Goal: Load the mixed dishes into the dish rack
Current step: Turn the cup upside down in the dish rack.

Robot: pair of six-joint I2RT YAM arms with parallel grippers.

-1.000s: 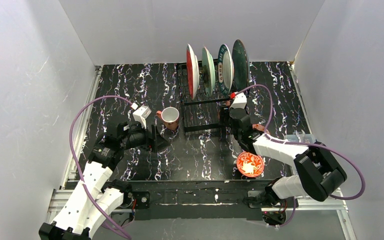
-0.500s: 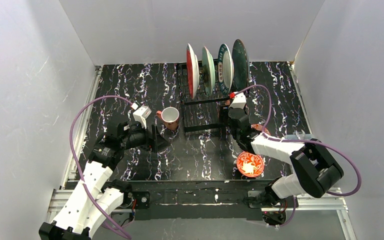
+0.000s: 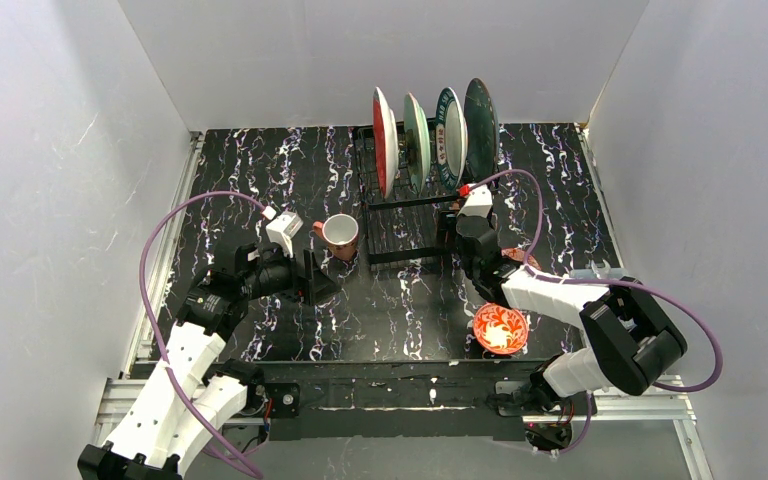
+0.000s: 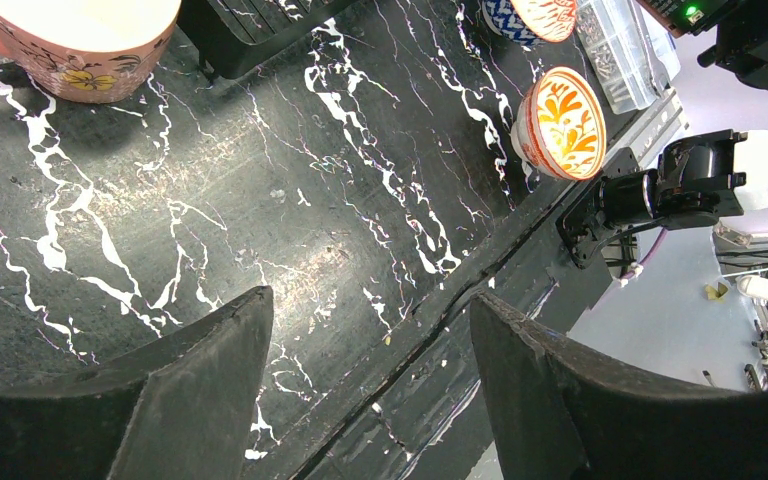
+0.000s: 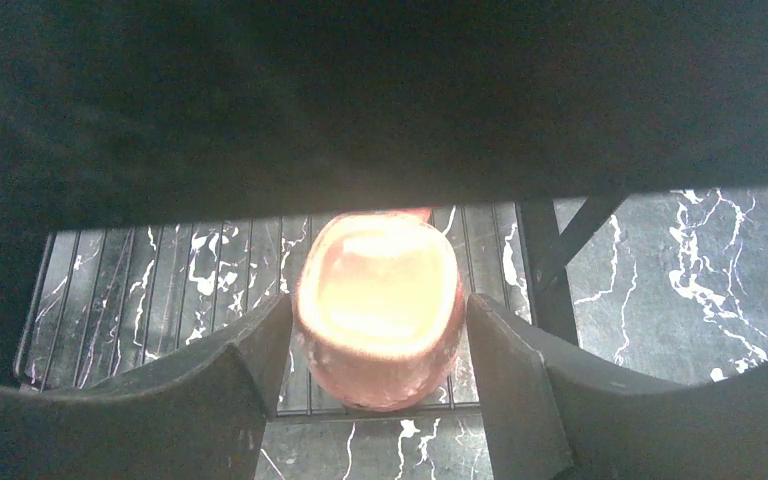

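Releasing a mug (image 5: 380, 305), right jaws overhang rack (image 5: 160, 290).

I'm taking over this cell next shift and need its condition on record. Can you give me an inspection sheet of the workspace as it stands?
Surface: black marbled table; no spill seen.
Job's things: four plates upright in the dish rack; one mug on the table left of the rack; red bowl near the front edge; second bowl only partly in view.
Clutter: clear plastic box by the right arm.
Claws: left claw open and empty above the table; right claw opening around a second mug over the rack's grid.
Cables: a purple cable loops from each arm.
Surroundings: white walls on three sides.
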